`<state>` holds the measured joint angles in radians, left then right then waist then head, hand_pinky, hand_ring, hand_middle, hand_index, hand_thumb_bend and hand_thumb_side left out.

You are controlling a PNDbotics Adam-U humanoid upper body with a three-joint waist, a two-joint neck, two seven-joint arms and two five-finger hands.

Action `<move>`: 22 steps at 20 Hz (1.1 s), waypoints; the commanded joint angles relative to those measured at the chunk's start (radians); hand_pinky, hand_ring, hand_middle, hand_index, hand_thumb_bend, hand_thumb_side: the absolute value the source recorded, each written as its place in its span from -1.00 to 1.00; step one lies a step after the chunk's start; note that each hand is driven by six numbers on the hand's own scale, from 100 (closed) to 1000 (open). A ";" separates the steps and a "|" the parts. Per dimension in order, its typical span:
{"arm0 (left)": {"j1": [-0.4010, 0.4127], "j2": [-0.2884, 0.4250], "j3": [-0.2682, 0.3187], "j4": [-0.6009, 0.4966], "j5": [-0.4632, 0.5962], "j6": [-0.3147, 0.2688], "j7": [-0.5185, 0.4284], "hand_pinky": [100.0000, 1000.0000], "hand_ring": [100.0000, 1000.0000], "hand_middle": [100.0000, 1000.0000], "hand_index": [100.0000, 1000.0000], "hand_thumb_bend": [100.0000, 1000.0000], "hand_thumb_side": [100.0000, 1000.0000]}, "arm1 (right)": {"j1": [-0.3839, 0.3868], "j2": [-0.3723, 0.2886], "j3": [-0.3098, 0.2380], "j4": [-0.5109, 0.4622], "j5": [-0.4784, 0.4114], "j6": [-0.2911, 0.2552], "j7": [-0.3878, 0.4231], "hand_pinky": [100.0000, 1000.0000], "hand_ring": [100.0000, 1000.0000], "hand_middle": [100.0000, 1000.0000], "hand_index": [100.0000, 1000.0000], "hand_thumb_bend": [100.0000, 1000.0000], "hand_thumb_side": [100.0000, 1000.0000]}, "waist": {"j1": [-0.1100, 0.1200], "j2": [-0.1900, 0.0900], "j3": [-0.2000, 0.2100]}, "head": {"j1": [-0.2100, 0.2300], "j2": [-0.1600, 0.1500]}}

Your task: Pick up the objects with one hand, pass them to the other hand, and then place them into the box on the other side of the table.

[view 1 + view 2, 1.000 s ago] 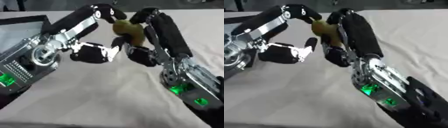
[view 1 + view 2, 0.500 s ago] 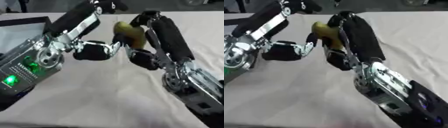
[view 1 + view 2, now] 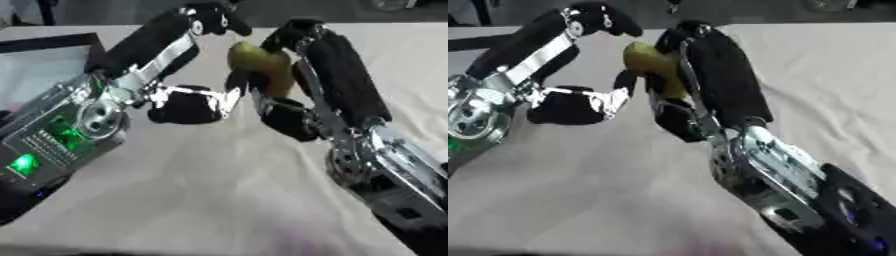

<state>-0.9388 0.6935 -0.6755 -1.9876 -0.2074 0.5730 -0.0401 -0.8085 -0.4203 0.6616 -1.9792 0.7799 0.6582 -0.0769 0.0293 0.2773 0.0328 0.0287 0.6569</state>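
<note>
A yellow-green pear-shaped object (image 3: 260,66) is held above the table's middle, and my right hand (image 3: 337,82) is shut on it, fingers curled over its top and thumb (image 3: 287,116) below. My left hand (image 3: 186,105) faces it from the left and is open. Its long fingers (image 3: 208,16) reach over toward the object's top, and a silver-tipped digit (image 3: 233,87) touches or nearly touches the object's left side. The box (image 3: 39,44), black-rimmed with a pale inside, lies at the table's left edge behind my left arm.
A beige cloth (image 3: 201,190) covers the table, wrinkled at the right. My left forearm (image 3: 66,135) with green lights fills the lower left. My right forearm (image 3: 798,185) crosses the lower right. Dark shapes stand along the far edge.
My left hand has barely moved, its lower digit still at the object's side. The right hand still holds the object at about the same spot.
</note>
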 commanded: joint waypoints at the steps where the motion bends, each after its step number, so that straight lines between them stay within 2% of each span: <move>1: -0.008 0.022 0.005 -0.012 0.003 0.020 -0.023 1.00 0.66 0.58 0.64 -1.00 -0.72 | -0.017 -0.014 -0.009 -0.021 0.027 -0.021 -0.002 0.47 0.37 0.01 -0.04 -1.00 -1.00 | 0.012 -0.026 0.000 | 0.004 -0.009; 10: -0.007 0.018 0.012 -0.012 -0.002 0.045 -0.025 1.00 0.65 0.57 0.65 -1.00 -0.70 | -0.021 -0.009 -0.011 -0.021 0.057 -0.069 0.005 0.48 0.37 0.01 -0.04 -1.00 -1.00 | 0.012 -0.026 0.000 | 0.005 -0.014; 18: -0.007 0.014 0.023 -0.012 -0.001 0.029 0.062 1.00 0.65 0.58 0.75 -1.00 -0.75 | -0.019 -0.008 -0.009 -0.021 0.055 -0.093 0.010 0.47 0.36 0.01 -0.04 -1.00 -1.00 | 0.013 -0.024 0.000 | 0.008 -0.018; 22: -0.006 0.013 0.024 -0.012 -0.003 0.025 0.101 1.00 0.65 0.58 0.72 -1.00 -0.75 | -0.017 -0.008 -0.008 -0.021 0.056 -0.107 0.012 0.47 0.36 0.01 -0.04 -1.00 -1.00 | 0.014 -0.023 0.000 | 0.011 -0.020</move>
<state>-0.9328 0.6937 -0.6684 -1.9927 -0.2110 0.5991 0.0467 -0.8099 -0.4202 0.6614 -1.9792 0.8277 0.5581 -0.0643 0.0293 0.2773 0.0327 0.0363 0.6478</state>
